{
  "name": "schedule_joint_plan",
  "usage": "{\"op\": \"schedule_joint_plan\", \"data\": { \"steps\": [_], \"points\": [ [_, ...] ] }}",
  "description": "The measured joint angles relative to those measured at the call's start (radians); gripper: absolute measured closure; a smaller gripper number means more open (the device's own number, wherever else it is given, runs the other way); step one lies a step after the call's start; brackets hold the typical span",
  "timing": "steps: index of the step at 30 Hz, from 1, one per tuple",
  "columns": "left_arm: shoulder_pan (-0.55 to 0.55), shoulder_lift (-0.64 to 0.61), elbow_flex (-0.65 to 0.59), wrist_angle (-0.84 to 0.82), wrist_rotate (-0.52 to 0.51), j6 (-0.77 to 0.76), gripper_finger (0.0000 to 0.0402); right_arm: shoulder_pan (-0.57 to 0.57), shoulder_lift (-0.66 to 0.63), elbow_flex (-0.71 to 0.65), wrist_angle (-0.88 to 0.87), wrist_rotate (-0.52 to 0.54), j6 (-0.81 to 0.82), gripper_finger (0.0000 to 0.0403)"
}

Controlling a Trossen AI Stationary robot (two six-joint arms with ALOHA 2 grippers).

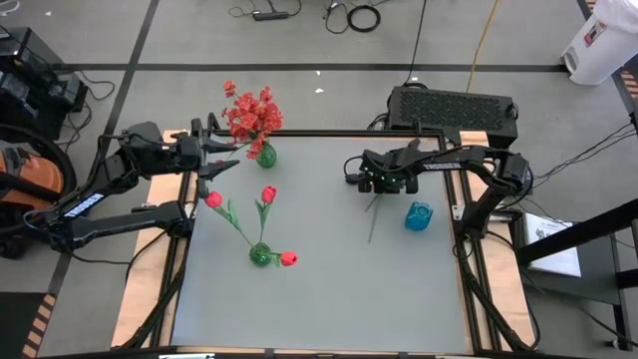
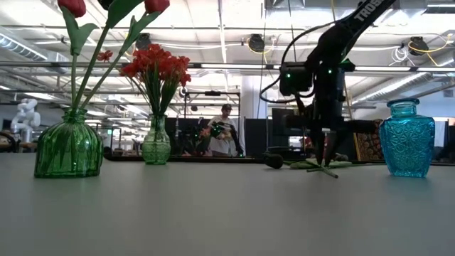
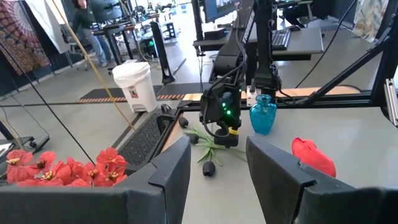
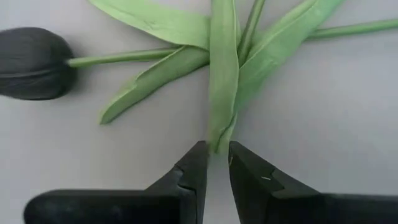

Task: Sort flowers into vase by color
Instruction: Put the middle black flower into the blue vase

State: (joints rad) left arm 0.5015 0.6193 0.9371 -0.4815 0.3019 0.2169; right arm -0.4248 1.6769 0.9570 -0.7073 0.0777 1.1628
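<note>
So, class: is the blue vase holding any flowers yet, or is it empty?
Empty. The blue vase stands upright with nothing rising from its neck; a black flower lies flat on the table beside it.
</note>
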Motion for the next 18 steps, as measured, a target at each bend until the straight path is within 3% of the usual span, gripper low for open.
{"op": "schedule_joint_plan", "data": {
  "steps": [18],
  "points": [
    [0.0,0.0,0.0,0.0,0.0,0.0,0.0238,0.001,0.041,0.001,0.052,-0.004,-0.005,0.0344]
  ]
}}
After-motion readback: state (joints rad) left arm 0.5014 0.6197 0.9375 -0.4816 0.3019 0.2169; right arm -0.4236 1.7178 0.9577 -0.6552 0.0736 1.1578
